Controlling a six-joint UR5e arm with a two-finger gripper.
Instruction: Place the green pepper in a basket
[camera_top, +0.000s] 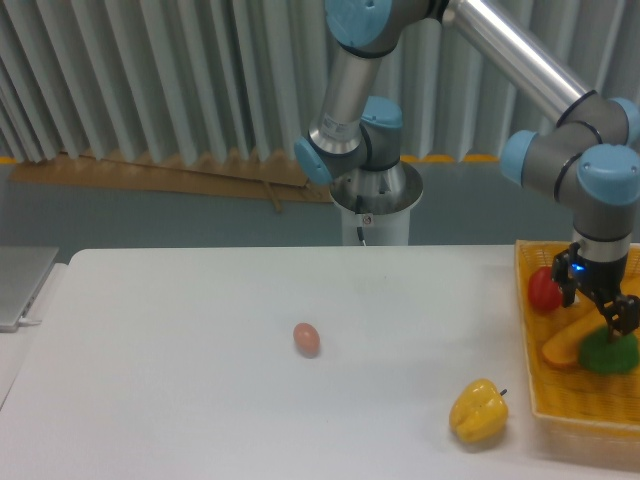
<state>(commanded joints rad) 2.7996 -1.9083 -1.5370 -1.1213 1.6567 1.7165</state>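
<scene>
Your gripper (612, 322) points straight down over the basket (575, 400); it has released the green pepper. The green pepper (608, 353) lies inside the basket, just beneath it, beside the red pepper (543, 289). The yellow pepper (478, 411) sits left of the basket.

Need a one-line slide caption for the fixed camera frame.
UR5e gripper releases the green pepper into the basket; yellow pepper sits outside.
</scene>
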